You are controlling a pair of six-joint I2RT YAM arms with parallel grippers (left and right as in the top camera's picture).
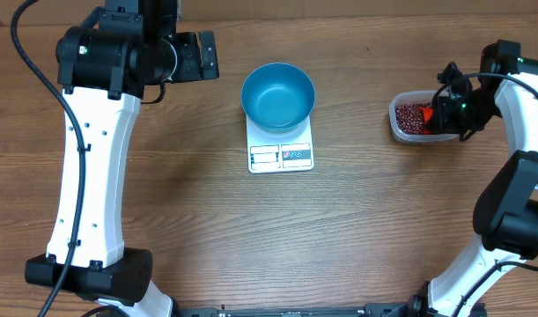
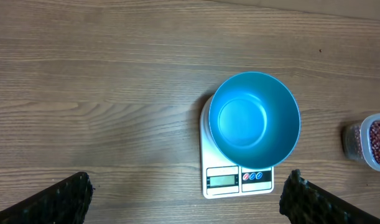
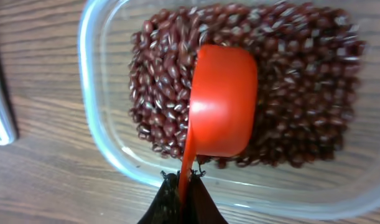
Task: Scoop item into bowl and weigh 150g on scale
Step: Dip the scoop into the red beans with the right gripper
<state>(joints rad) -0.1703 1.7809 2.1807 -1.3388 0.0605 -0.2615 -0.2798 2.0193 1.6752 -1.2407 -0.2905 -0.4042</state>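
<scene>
- Right hand [image 3: 182, 194] is clenched on the thin handle of a red-orange scoop [image 3: 224, 106], its dark fingers [image 3: 168, 202] pinching the handle's end from both sides.
- Scoop's cup lies over the beans [image 3: 301, 93], smooth rounded back toward the wrist camera; whether it holds any cannot be told.
- Beans cover the bottom of a clear tub [image 3: 96, 124] as a loose dark red-brown heap, and the cup touches them near the heap's middle.
- Tub stands near the right edge of the desk [image 1: 207, 220], toward the far side, well apart from the scale [image 1: 281, 157].
- From overhead, the right hand hangs over the tub's right half, its arm coming in from the right edge.
- Left hand [image 1: 196, 56] is released and grasps nothing; in its wrist view both fingers [image 2: 62, 199] stand far apart at the lower corners.
- It hovers above the desk near the far edge, just left of the bowl [image 1: 278, 95], touching nothing.
- Bowl sits upright on the scale, covering its rear part; its inside shows smooth blue.
- Scale lies flat at the desk's middle, toward the far edge, with its front strip showing beyond the bowl.
- On that strip a grey display [image 2: 222, 180] sits left of three round buttons [image 2: 255, 176]; the digits are too small to read.
</scene>
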